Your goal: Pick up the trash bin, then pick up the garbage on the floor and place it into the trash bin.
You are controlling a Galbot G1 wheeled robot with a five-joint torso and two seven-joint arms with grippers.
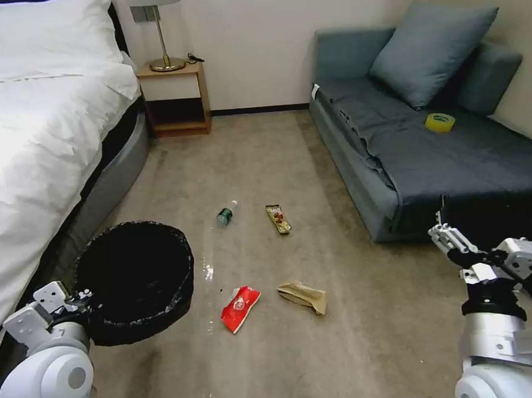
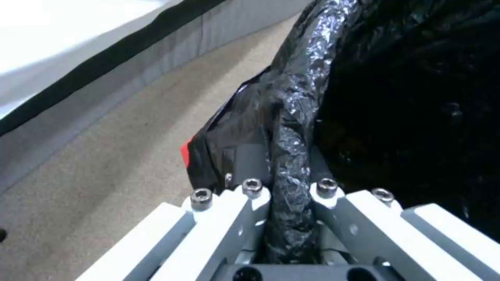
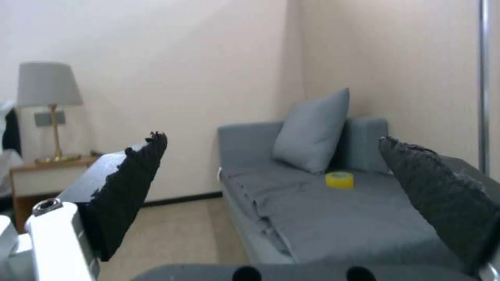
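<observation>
trash bin (image 1: 136,279) – black-lined, upright | garbage (image 1: 240,307) – four pieces scattered on carpet

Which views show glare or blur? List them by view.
Head view: a pale sheen streaks the carpet beside the trash bin. Left wrist view: the bin's bag glints at its rim. Right wrist view: the near fingers look soft.

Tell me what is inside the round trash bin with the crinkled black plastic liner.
Inside the round black-lined trash bin, held at its rim by the left gripper, only dark crinkled liner shows. No litter is visible there, though the bottom is too dark to tell.
</observation>
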